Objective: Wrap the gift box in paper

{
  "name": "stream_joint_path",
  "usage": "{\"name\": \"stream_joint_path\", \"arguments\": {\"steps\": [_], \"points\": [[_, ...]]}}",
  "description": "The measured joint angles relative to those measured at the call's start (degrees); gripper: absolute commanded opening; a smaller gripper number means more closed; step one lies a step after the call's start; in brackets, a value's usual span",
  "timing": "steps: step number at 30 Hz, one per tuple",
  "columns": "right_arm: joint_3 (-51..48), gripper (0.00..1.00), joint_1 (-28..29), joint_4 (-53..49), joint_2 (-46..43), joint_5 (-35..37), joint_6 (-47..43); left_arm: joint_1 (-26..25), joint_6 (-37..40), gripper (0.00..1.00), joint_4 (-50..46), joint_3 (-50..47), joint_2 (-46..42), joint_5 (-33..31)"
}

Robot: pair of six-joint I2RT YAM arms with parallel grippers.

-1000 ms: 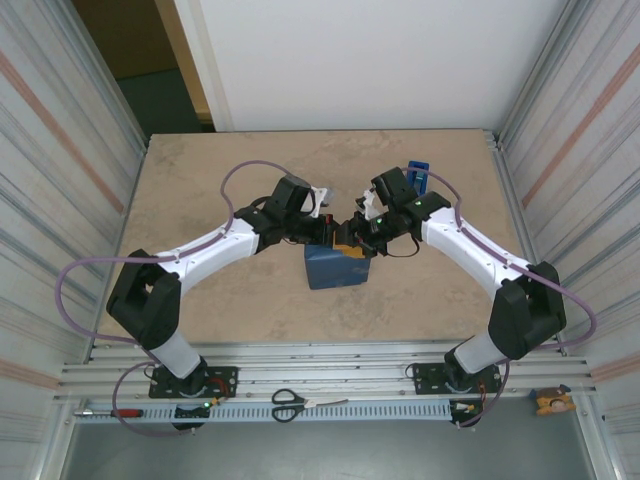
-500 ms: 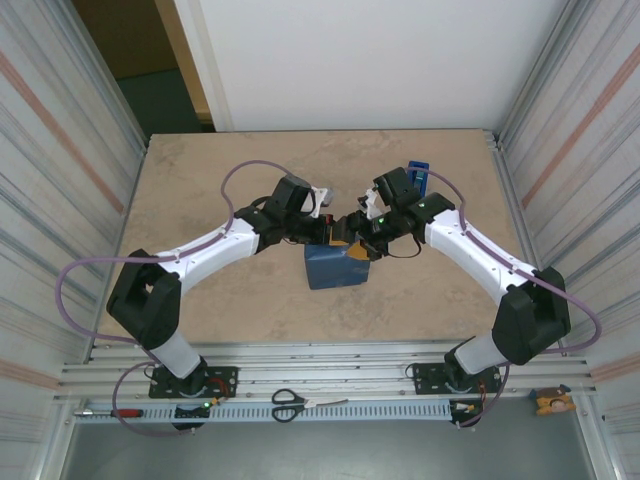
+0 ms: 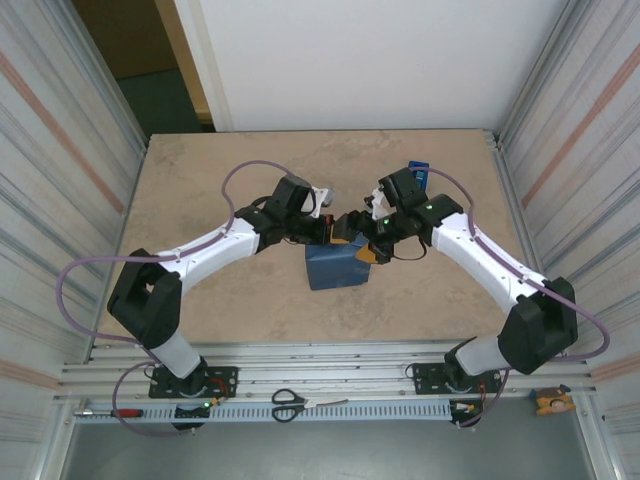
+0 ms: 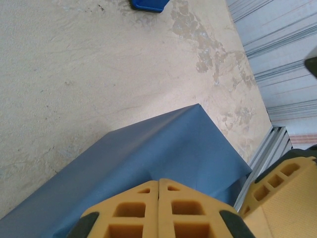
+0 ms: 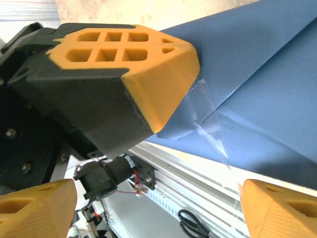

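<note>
The paper (image 3: 335, 270) covers the gift box on every side in view; from above the left gripper (image 3: 344, 229) and right gripper (image 3: 369, 246) hide its 12 o'clock edge. On the left wrist the tape dispenser (image 4: 148, 4) is cut off at 12 o'clock — a blue corner shows. On the right wrist the scissors (image 5: 190, 222) run off at 6 o'clock, blurred — the fingertips (image 5: 37, 208) are cropped at 7 and 5 o'clock.

Over the paper (image 3: 335, 270), left hand (image 3: 342, 228) and right hand (image 3: 371, 251) sit close.
</note>
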Motion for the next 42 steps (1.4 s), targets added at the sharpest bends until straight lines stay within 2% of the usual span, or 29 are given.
{"name": "stream_joint_path", "arguments": {"steps": [9, 12, 14, 18, 20, 23, 25, 26, 30, 32, 34, 38, 42], "points": [[-1.5, 0.85, -0.1, 1.6, -0.4, -0.4, 0.3, 0.0, 0.4, 0.00, 0.0, 0.0, 0.0, 0.0], [-1.7, 0.80, -0.2, 1.6, -0.4, -0.4, 0.4, 0.0, 0.4, 0.00, 0.0, 0.1, 0.1, 0.0], [-1.8, 0.72, -0.2, 1.6, -0.6, -0.4, 0.5, 0.0, 0.4, 0.00, 0.0, 0.1, 0.1, 0.0], [-1.8, 0.77, -0.2, 1.2, -1.0, -0.3, 0.6, 0.0, 0.4, 0.00, 0.0, 0.1, 0.1, 0.0], [-1.8, 0.75, -0.2, 1.0, -1.1, -0.2, 0.5, 0.0, 0.4, 0.00, 0.0, 0.1, 0.1, 0.0], [-1.8, 0.69, -0.2, 0.7, -1.1, -0.1, 0.3, 0.0, 0.4, 0.00, 0.0, 0.1, 0.1, 0.0], [-1.8, 0.56, -0.2, 0.2, -1.1, 0.2, 0.0, 0.0, 0.4, 0.00, 0.0, 0.1, 0.1, 0.0], [-1.8, 0.53, -0.2, -0.2, -1.1, 0.4, -0.3, 0.0, 0.4, 0.00, 0.0, 0.1, 0.1, 0.0], [-1.9, 0.49, -0.2, -1.6, -1.1, 1.8, -0.2, 0.0, 0.4, 0.00, 0.0, 0.1, 0.1, -0.2], [-1.9, 0.51, -0.2, -1.9, -1.1, 2.5, -0.3, 0.0, 0.4, 0.00, 0.0, 0.1, 0.1, -0.3], [-2.0, 0.62, -0.2, -2.2, -1.1, 3.0, -0.2, 0.0, 0.4, 0.00, 0.0, 0.1, 0.1, -0.2], [-2.4, 0.78, -0.2, -2.4, -1.1, 3.6, -0.9, -0.1, 0.4, 0.00, 0.0, 0.1, 0.1, -0.4], [-2.9, 0.79, -0.2, -2.1, -1.1, 3.3, -1.1, -0.1, 0.4, 0.00, 0.0, 0.1, 0.0, -0.4]]}}
